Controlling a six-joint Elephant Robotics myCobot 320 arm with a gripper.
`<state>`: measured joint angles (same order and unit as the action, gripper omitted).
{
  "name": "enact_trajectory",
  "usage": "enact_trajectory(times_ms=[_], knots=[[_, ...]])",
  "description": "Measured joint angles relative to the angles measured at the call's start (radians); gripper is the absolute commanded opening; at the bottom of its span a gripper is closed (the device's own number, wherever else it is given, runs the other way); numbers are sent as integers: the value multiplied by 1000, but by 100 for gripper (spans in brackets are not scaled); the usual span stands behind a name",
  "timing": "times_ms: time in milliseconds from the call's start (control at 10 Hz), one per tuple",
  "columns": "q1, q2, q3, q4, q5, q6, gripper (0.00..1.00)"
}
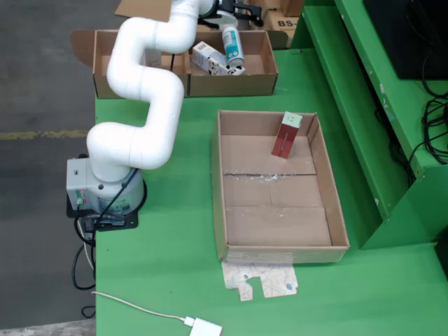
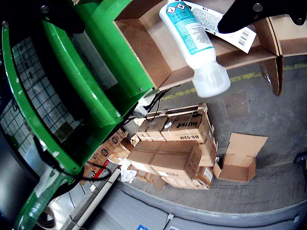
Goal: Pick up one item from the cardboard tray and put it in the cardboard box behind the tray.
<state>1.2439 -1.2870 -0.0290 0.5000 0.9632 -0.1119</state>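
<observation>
Gripper (image 1: 234, 15) at top of overhead frame is open, with a white tube (image 1: 232, 43) resting in the box (image 1: 231, 82). Red carton (image 1: 286, 136) is sitting in upper right of tray (image 1: 280, 248).

One tray (image 1: 227, 210) sits on the counter (image 1: 168, 266), holding one red carton (image 1: 286, 135). One box (image 1: 231, 82) at the counter's back edge holds one white carton (image 1: 210, 59). One bottle (image 1: 232, 43) rests in it.

White tube with teal label (image 1: 232, 43), cap down, resting in cardboard box (image 1: 260, 82) beside a white carton (image 1: 209, 59). Red-and-green packet (image 1: 287, 134) lying in cardboard tray (image 1: 338, 217), far corner.
</observation>
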Motion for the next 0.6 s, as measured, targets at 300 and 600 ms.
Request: enact_trajectory(times_ms=[300,600], knots=[[25,-46,0,0,0,-3,100],[34,-67,0,0,0,0,100]])
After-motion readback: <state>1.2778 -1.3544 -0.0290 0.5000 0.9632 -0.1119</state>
